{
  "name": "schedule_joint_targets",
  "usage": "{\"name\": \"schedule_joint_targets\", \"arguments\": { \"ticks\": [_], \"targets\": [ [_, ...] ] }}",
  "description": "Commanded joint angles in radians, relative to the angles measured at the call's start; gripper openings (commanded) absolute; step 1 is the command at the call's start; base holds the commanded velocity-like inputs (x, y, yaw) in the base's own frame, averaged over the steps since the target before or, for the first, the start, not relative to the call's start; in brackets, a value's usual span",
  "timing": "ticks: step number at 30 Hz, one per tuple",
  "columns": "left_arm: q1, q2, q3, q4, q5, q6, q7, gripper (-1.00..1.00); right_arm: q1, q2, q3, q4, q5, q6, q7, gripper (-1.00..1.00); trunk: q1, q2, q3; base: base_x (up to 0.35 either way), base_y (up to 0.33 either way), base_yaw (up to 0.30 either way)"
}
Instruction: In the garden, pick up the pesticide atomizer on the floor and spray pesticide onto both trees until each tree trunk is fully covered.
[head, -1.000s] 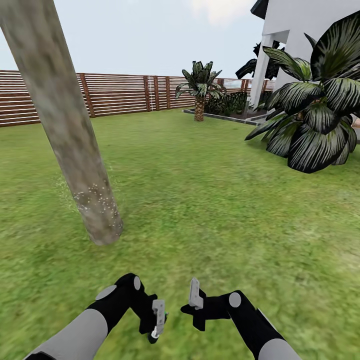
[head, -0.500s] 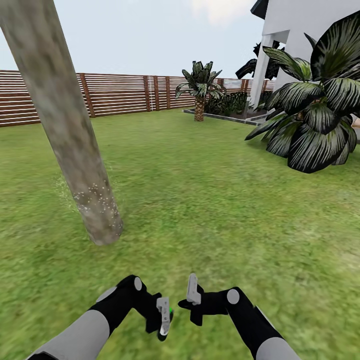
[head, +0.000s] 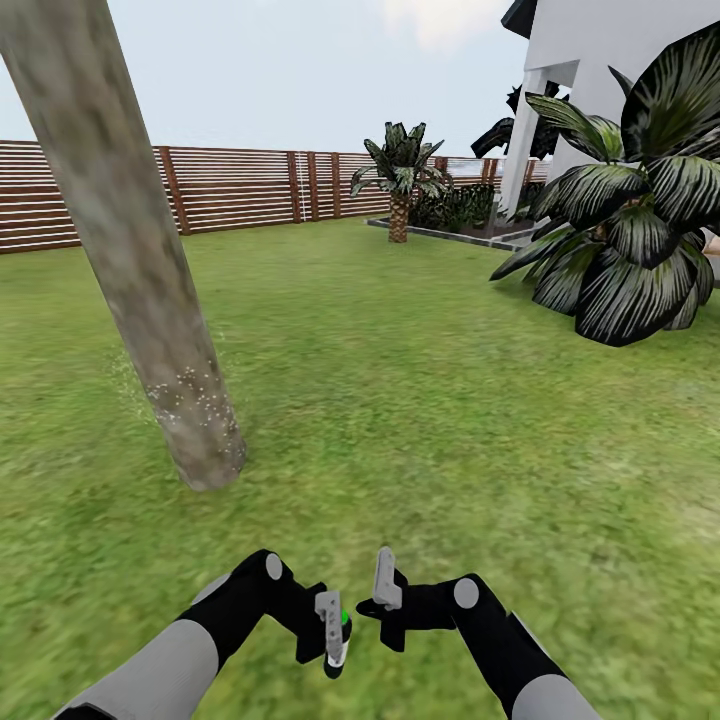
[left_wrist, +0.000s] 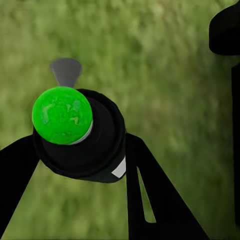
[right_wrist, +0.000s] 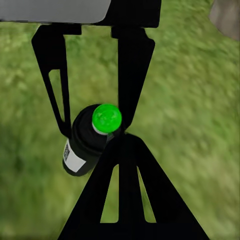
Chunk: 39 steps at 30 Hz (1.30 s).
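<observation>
One tree trunk (head: 130, 250), thick and mottled grey-beige, leans up from the grass at the head view's left. Whitish pesticide specks (head: 195, 395) dot the bark near its base. My left gripper (head: 332, 628) is low in front of me, shut on the pesticide atomizer (head: 343, 622), a black bottle with a green top. The left wrist view looks down on the atomizer's green top (left_wrist: 62, 115) between the two black fingers. My right gripper (head: 384, 588) is shut and holds nothing, a short way right of the bottle. In the right wrist view the atomizer (right_wrist: 90, 142) sits just beyond the right gripper (right_wrist: 121, 140).
Green grass floor (head: 420, 430) spreads all around. A brown slatted fence (head: 250, 185) runs along the back. A short palm (head: 400, 185) stands at the far middle. A big dark leafy plant (head: 630, 240) and the white house (head: 600, 60) are at the right.
My left gripper has moved right toward the right gripper, and the atomizer's green top now shows in the head view. The right gripper rose slightly. The view has not shifted.
</observation>
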<state>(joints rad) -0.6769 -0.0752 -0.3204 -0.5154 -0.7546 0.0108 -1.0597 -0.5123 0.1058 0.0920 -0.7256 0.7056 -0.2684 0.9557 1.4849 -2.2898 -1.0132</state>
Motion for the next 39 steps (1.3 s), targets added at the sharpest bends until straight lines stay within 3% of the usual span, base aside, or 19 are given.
{"name": "schedule_joint_targets", "arguments": {
  "ticks": [1,4,20,22,24,35,37,39],
  "targets": [
    [0.000,0.000,0.000,0.000,0.013,0.000,0.000,-1.00,0.000,0.000,0.000,0.000,0.000,0.000,0.000,-1.00,0.000,0.000,0.000,0.000,0.000,0.000],
    [0.000,0.000,0.000,0.000,0.035,-0.010,0.000,-1.00,0.000,0.000,0.000,0.000,0.000,0.000,0.000,-1.00,0.000,0.000,0.000,0.000,0.000,0.000],
    [-0.001,0.000,0.002,0.000,0.044,-0.013,0.001,-1.00,0.000,0.000,0.000,0.000,0.000,0.000,0.000,-1.00,0.000,0.000,0.000,0.000,0.000,0.000],
    [-0.001,0.000,0.001,0.000,0.079,-0.014,0.000,-1.00,0.000,0.000,0.000,0.000,0.000,0.000,0.000,-1.00,0.000,0.000,0.000,0.000,0.000,0.000],
    [-0.001,0.000,0.001,0.000,0.088,-0.014,0.000,-1.00,0.000,0.000,0.000,0.000,0.000,0.000,0.000,-1.00,0.000,0.000,0.000,0.000,0.000,0.000],
    [-0.001,0.002,0.001,0.001,0.090,-0.014,0.001,-1.00,0.000,0.000,0.000,0.000,0.000,0.000,0.000,-1.00,0.000,0.000,0.000,0.000,0.000,0.000],
    [-0.001,0.009,-0.001,0.002,0.086,-0.014,0.018,-1.00,0.000,0.000,0.000,0.000,0.000,0.000,0.000,-1.00,0.000,0.000,0.000,0.000,0.000,0.000],
    [-0.001,0.039,-0.004,0.028,0.079,-0.014,0.044,-1.00,0.000,0.000,0.000,0.000,0.000,0.000,0.000,-1.00,0.000,0.000,0.000,0.000,0.000,0.000]
  ]
}}
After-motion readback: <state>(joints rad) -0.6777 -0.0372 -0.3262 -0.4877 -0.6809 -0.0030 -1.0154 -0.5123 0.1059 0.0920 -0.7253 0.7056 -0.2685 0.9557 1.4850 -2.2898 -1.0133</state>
